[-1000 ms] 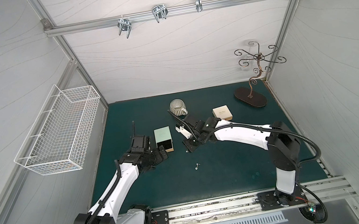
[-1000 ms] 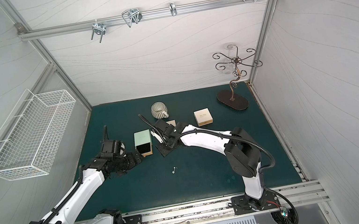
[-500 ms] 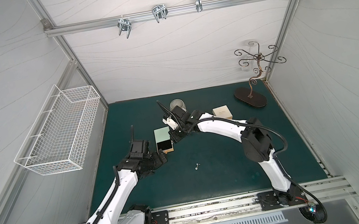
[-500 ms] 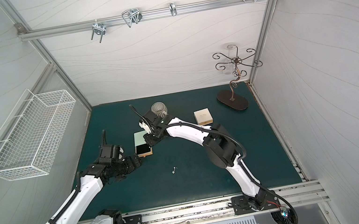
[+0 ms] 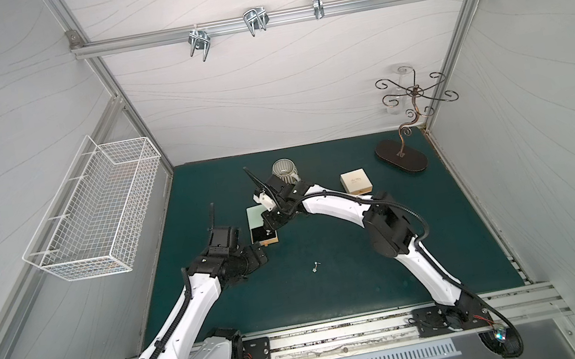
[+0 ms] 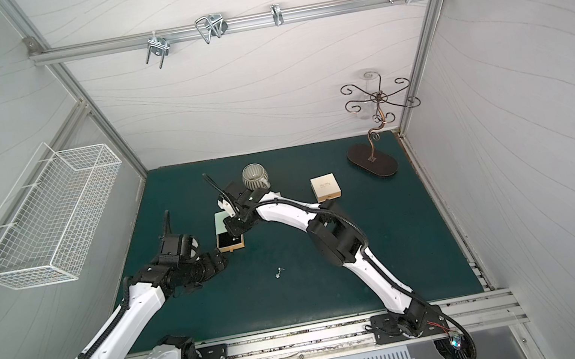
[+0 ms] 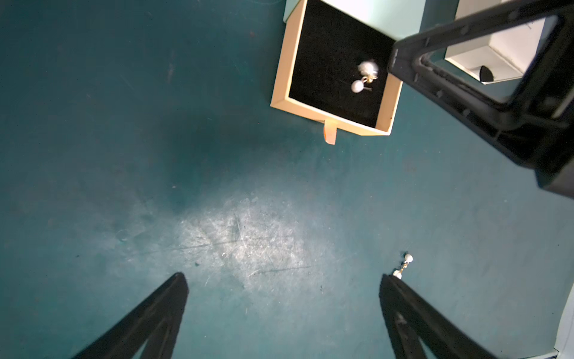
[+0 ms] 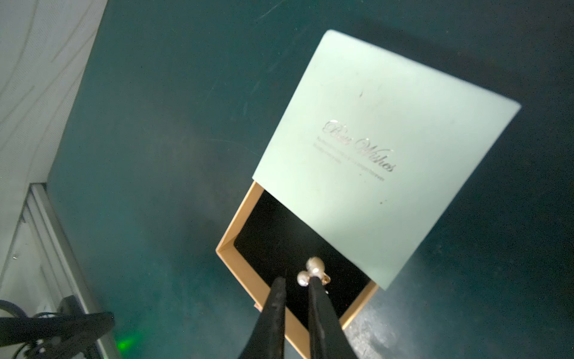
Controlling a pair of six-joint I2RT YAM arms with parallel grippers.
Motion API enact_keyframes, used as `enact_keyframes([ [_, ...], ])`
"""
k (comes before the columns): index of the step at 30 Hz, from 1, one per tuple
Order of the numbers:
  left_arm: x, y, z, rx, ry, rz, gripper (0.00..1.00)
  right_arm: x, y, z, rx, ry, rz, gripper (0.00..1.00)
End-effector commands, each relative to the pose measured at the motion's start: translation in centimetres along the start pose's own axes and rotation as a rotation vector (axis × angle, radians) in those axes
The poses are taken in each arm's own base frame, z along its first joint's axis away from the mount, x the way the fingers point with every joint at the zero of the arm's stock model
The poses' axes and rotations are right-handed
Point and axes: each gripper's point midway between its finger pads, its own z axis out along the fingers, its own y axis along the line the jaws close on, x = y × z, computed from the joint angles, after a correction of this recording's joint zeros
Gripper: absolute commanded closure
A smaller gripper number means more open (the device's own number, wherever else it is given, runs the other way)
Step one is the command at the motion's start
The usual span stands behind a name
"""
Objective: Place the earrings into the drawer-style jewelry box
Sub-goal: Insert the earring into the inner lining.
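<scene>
I count two earrings, each with two pearly beads; the boxed earring (image 8: 314, 267) is inside the pulled-out drawer (image 7: 279, 77) of the drawer-style jewelry box (image 8: 372, 155), against its black lining, though I cannot tell whether it rests on the lining or is just above it, since one bead is blurred in my left wrist view; the loose earring (image 7: 406, 262) lies on the green mat (image 5: 336, 291), well apart from the box, between my two arms. My right pincer (image 8: 296, 283) hangs over the open drawer with a narrow gap between its two fingers; nothing is pinched in that gap, and the boxed earring sits right at the tip of one finger (image 8: 316, 298). My left pincer (image 7: 282, 276) is spread wide with only bare mat between its two fingers; the loose earring is just beside one fingertip (image 7: 388, 281). There are three boxes: the mint-sleeved one with its tan drawer out towards my base rail, a small beige one mostly hidden under my right arm, and one closed beige box (image 5: 356, 181) further right. There is also one ribbed mug (image 5: 283, 168) behind the jewelry box, one scrolled metal stand (image 5: 402, 160) in the far right corner, and one white wire basket (image 5: 98, 216) on the left wall.
</scene>
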Motion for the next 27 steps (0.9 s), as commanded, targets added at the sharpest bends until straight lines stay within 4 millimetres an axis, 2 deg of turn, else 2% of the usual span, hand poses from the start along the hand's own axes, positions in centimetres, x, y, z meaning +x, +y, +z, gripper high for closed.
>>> enact_keyframes([
  [1, -0.3, 0.1, -0.3, -0.006, -0.021, -0.008, 0.01, -0.5, 0.3, -1.1, -0.009, -0.010, 0.005, 0.74],
  [9, -0.5, 0.2, -0.4, -0.017, -0.027, -0.003, 0.01, -2.2, 0.1, -5.4, -0.002, -0.092, -0.009, 0.71],
  [12, -0.6, 0.1, -0.6, -0.029, -0.018, 0.004, 0.01, -1.3, -0.3, -7.1, 0.020, -0.101, -0.034, 0.71],
  [17, -1.0, 0.2, -0.8, -0.039, -0.031, 0.015, 0.01, 2.8, -1.7, -9.5, 0.093, -0.056, -0.076, 0.71],
  [21, -1.1, -0.1, -0.9, -0.026, -0.034, 0.020, 0.01, 7.3, -3.3, -10.9, 0.150, -0.003, -0.077, 0.71],
  [23, -1.1, -0.1, -0.9, -0.025, -0.034, 0.026, 0.01, 10.0, -4.1, -11.3, 0.183, 0.040, -0.073, 0.71],
  [27, -0.9, 0.0, -0.7, -0.023, -0.036, 0.027, 0.01, 14.1, -4.8, -11.4, 0.225, 0.108, -0.084, 0.71],
])
